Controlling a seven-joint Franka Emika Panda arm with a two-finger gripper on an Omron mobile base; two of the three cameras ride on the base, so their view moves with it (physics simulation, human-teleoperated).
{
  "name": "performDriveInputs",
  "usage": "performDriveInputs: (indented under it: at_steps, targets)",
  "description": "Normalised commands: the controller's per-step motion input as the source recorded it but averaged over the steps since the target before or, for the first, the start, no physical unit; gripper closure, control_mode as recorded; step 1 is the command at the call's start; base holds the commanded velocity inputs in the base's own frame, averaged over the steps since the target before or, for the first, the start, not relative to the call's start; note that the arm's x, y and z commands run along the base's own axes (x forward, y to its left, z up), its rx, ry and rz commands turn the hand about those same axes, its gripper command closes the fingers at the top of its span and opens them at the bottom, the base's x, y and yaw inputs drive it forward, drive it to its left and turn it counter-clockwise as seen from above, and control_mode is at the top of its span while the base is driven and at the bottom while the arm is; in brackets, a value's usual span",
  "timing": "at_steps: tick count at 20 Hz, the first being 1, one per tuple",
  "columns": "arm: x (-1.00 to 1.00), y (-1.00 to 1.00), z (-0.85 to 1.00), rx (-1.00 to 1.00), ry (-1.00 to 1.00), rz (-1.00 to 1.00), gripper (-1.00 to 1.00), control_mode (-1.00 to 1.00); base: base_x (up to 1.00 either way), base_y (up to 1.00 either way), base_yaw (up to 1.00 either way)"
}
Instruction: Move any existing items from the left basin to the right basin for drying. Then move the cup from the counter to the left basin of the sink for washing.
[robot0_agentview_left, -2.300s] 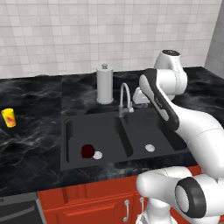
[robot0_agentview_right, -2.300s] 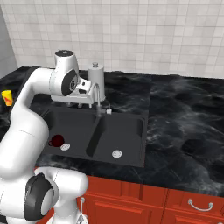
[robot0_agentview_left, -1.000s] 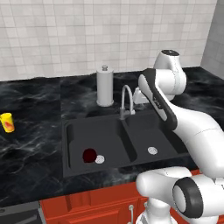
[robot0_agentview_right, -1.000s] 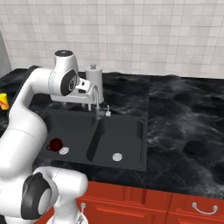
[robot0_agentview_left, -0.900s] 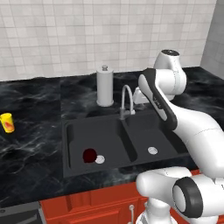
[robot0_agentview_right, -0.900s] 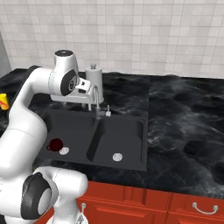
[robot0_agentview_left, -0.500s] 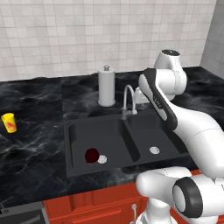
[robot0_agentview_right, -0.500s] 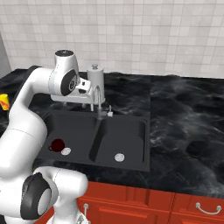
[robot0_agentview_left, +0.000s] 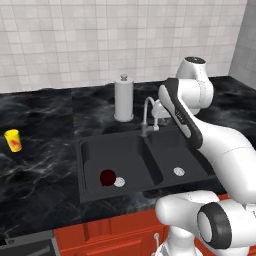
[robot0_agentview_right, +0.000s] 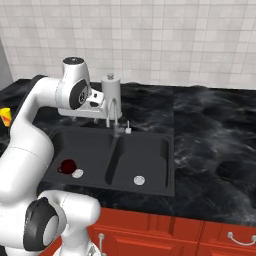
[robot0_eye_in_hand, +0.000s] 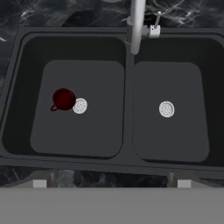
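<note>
Step one pending: the maroon bowl (robot0_eye_in_hand: 64, 99) sits beside the drain in the left basin (robot0_eye_in_hand: 48, 131); my gripper (robot0_eye_in_hand: 112, 183), seemingly spread wide and empty overhead, must descend left onto it

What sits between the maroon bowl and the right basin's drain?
In the hand view: the left basin's silver drain beside the maroon bowl, then the sink divider, before the right drain.

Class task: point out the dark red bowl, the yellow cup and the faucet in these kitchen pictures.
dark red bowl (robot0_eye_in_hand: 64, 99), hand view, its round inside.
yellow cup (robot0_agentview_left: 13, 140), left base view, its side wall.
faucet (robot0_agentview_left: 146, 113), left base view, its curved spout.
</note>
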Motion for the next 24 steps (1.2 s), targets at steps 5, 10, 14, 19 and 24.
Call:
performDriveInputs:
  at_steps: [5,10,14,19,24]
  targets:
    - [0.00,0.00,0.00,0.00,0.00,0.00,-1.00,1.00,0.38,0.51,0.00]
    - [0.00,0.00,0.00,0.00,0.00,0.00,-1.00,1.00,0.30,0.51,0.00]
    - [0.00,0.00,0.00,0.00,0.00,0.00,-1.00,1.00,0.21,0.54,0.00]
    - [0.00,0.00,0.00,0.00,0.00,0.00,-1.00,1.00,0.15,0.62,0.00]
    - [0.00,0.00,0.00,0.00,0.00,0.00,-1.00,1.00,0.12,0.66,0.00]
